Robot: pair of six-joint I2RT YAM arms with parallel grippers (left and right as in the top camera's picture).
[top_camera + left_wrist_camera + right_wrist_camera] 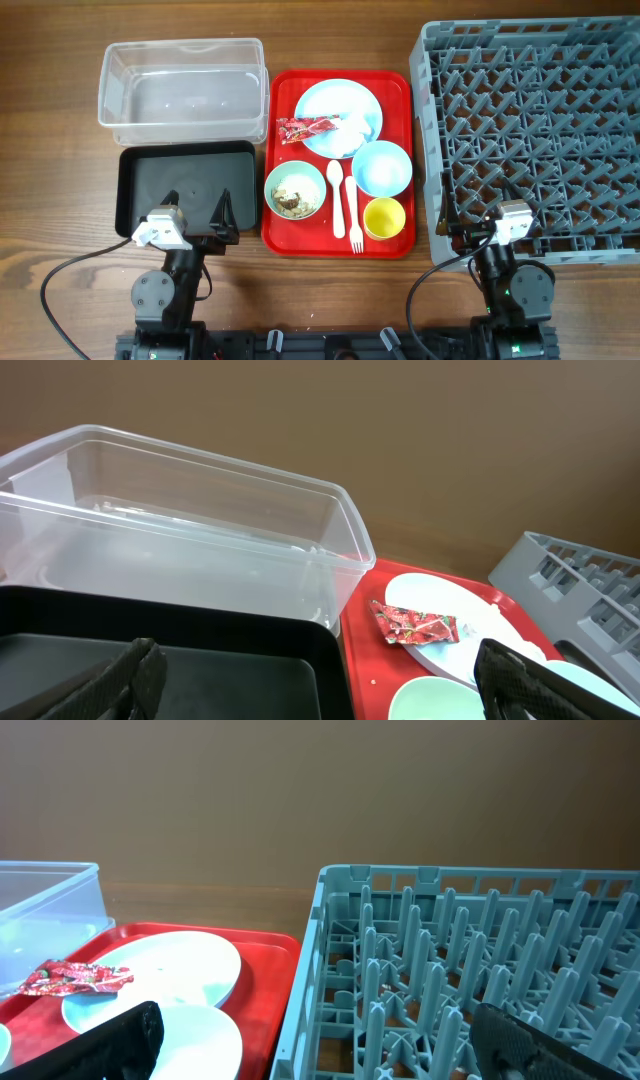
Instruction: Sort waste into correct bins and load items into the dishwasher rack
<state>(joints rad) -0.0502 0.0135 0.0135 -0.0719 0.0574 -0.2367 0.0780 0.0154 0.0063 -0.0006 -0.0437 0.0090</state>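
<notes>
A red tray (395, 88) holds a light blue plate (325, 103) with a red snack wrapper (308, 128) and white tissue (356, 128) on it. Below are a pale green bowl (294, 189) with brownish scraps, a light blue bowl (382, 167), a yellow cup (384, 218), a white spoon (336, 195) and fork (351, 210). The clear tub (181, 90) and black tray (180, 180) lie left; the grey rack (540, 130) lies right. My left gripper (198, 205) is open over the black tray's front. My right gripper (473, 212) is open at the rack's front left corner. The wrapper also shows in the left wrist view (416, 624).
Cables loop from both grippers back beside the arms. The wooden table (50, 150) shows left of the bins and between the red tray and the rack.
</notes>
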